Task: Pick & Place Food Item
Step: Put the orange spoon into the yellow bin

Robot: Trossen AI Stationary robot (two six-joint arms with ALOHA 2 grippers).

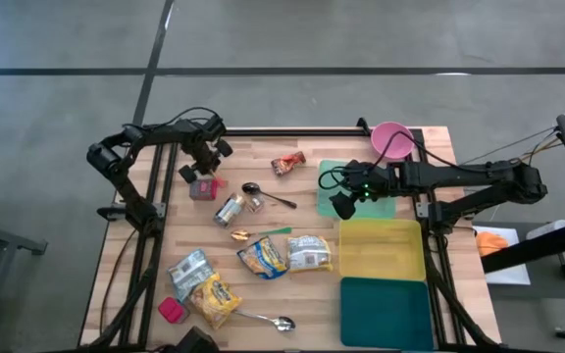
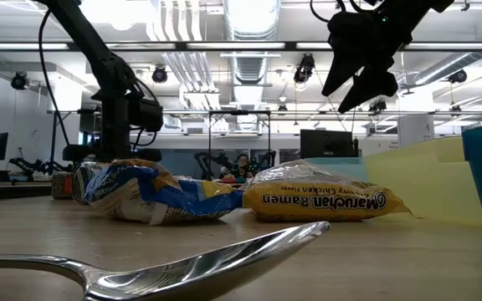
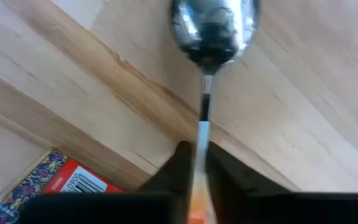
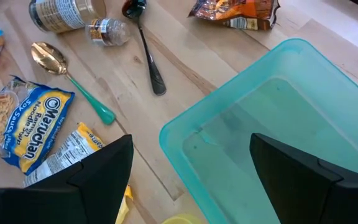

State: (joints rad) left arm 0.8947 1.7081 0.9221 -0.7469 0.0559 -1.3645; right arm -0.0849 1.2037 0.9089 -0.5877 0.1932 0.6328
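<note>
Nearest: long silver metal spoon (image 2: 182,259) on the wooden tabletop (image 2: 442,259).
Left claw (image 3: 194,149): narrow, pinching a shiny orange-handled spoon (image 3: 213,25) whose long axis runs straight out.
Food: we judge the red printed box (image 3: 73,183) just beside it; left arm nearer.
Right claw (image 4: 191,155): wide, over the teal plastic tray (image 4: 278,93).
</note>
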